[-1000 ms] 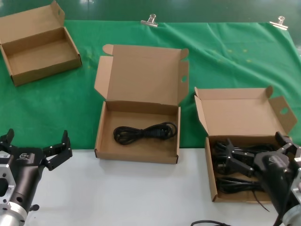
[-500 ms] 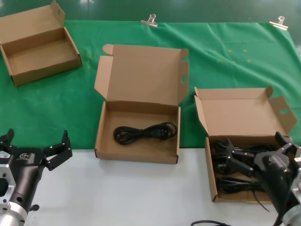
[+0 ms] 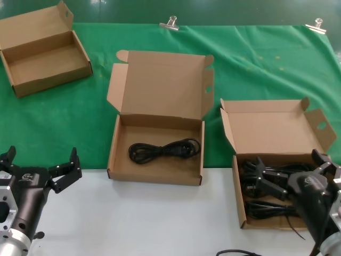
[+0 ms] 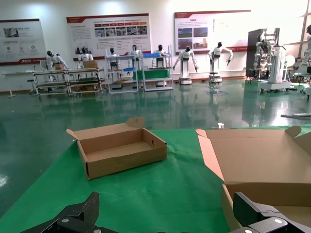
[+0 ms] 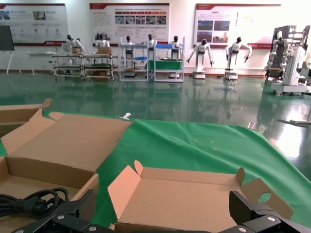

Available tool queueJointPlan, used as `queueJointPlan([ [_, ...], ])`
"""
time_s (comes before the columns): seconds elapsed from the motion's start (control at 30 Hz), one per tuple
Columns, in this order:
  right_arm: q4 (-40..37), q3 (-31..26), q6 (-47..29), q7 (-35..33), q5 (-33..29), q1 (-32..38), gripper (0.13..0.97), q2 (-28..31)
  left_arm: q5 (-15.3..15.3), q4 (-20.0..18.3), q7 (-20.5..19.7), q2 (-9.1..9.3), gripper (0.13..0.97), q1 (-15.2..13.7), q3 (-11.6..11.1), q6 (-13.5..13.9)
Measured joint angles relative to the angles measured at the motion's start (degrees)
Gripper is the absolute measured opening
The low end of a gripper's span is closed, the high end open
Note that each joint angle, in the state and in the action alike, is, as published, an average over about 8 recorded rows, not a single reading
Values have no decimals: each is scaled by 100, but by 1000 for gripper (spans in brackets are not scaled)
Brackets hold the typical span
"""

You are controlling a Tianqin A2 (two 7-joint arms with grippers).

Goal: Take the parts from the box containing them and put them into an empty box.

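Over the source box (image 3: pixel 277 176), the right gripper (image 3: pixel 290 170) hangs wide open and empty, so descending onto a cord (image 3: pixel 266 209) seems next.

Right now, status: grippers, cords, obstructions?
Right gripper open, over the source box and its power cords. Left gripper open, idle at the table's near left. One cord already in the middle box. Nothing blocking.

My left gripper (image 3: pixel 40 162) waits, fingers spread, low at my left side (parked); my right gripper (image 3: pixel 290 169) hangs with jaws wide.
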Motion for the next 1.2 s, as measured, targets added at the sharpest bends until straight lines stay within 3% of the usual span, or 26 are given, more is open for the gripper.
queueJointPlan([
  [1.2,0,0,0,0,0,0,966,0,0,0,0,0,966,0,0,0],
])
